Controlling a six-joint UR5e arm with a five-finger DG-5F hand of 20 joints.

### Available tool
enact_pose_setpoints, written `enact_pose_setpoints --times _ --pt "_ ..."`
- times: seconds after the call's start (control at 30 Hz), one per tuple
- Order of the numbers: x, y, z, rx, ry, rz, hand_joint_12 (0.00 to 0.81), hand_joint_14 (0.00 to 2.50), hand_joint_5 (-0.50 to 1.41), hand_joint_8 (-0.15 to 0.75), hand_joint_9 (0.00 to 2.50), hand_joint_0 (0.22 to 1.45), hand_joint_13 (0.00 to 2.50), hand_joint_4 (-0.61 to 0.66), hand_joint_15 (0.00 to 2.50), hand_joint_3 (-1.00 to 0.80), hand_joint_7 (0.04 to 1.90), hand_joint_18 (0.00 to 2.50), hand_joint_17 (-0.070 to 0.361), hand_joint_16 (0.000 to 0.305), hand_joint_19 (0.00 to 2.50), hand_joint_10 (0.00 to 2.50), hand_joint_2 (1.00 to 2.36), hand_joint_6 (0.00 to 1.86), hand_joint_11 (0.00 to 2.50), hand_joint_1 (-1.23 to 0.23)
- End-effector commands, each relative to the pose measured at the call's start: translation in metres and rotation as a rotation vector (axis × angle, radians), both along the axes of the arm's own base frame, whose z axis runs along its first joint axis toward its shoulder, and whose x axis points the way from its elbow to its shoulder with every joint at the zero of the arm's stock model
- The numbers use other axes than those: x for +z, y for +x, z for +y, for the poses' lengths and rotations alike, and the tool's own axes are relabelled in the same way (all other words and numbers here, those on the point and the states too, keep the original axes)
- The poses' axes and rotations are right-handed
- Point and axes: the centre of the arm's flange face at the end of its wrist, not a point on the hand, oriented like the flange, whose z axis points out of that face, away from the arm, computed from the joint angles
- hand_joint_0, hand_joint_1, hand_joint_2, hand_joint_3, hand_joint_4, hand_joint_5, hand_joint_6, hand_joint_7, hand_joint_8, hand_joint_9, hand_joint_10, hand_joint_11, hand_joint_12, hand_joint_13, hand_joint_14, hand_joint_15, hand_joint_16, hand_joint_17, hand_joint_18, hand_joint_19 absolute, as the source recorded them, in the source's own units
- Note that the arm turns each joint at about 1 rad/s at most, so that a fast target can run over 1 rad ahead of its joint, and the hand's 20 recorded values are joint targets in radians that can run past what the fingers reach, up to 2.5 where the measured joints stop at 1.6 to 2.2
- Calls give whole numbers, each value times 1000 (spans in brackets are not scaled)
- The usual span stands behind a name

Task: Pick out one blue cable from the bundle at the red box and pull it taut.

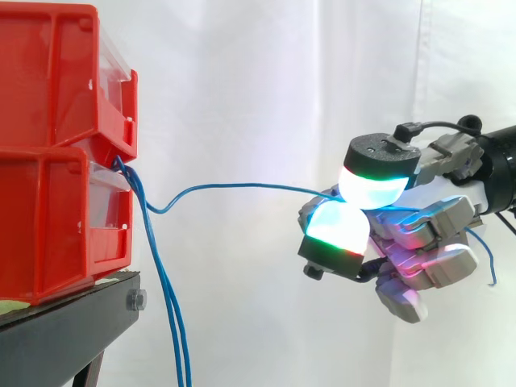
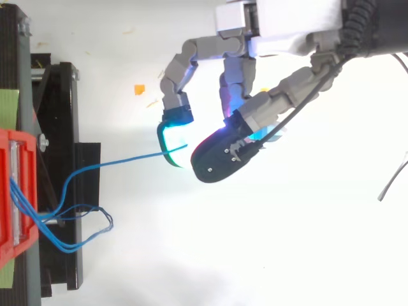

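One blue cable [image 1: 242, 185] pinched, with slack in it

My hand [image 1: 427, 234] is closed in a pinch on that cable. Two glowing fingertips [image 1: 367, 184] press together on it, and my other fingers are curled beneath. From the pinch the cable runs leftward through open air, bending in a small kink near its far end. It reaches the gap between two stacked red bins [image 1: 48, 81]. The rest of the blue bundle [image 1: 169, 314] hangs down from that same gap, beside the black stand [image 1: 56, 339]. A white curtain [image 1: 266, 81] hangs behind.
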Motion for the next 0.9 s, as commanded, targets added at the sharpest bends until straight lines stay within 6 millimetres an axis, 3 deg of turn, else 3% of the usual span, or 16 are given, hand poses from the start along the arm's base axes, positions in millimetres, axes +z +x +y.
enact_pose_setpoints --times 0.0,0.33,0.67,0.87 --pt "3 -4 2 -4 1 15 432 25 -35 266 1597 595 1289 -119 1075 -13 982 959 134 60 747 23 1016 923 1434 -781" --pt "2 2 5 -67 95 1 435 24 -34 272 1606 595 1292 -118 1061 -21 971 975 137 61 740 22 1014 923 1418 -771" --pt "-30 17 16 -79 257 -176 435 23 -34 272 1603 595 1292 -115 1066 -23 971 969 137 61 740 22 1014 923 1417 -767" --pt "-31 24 22 -78 277 -243 441 23 -34 271 1603 594 1293 -115 1050 -18 975 968 138 61 740 23 1014 922 1415 -766"
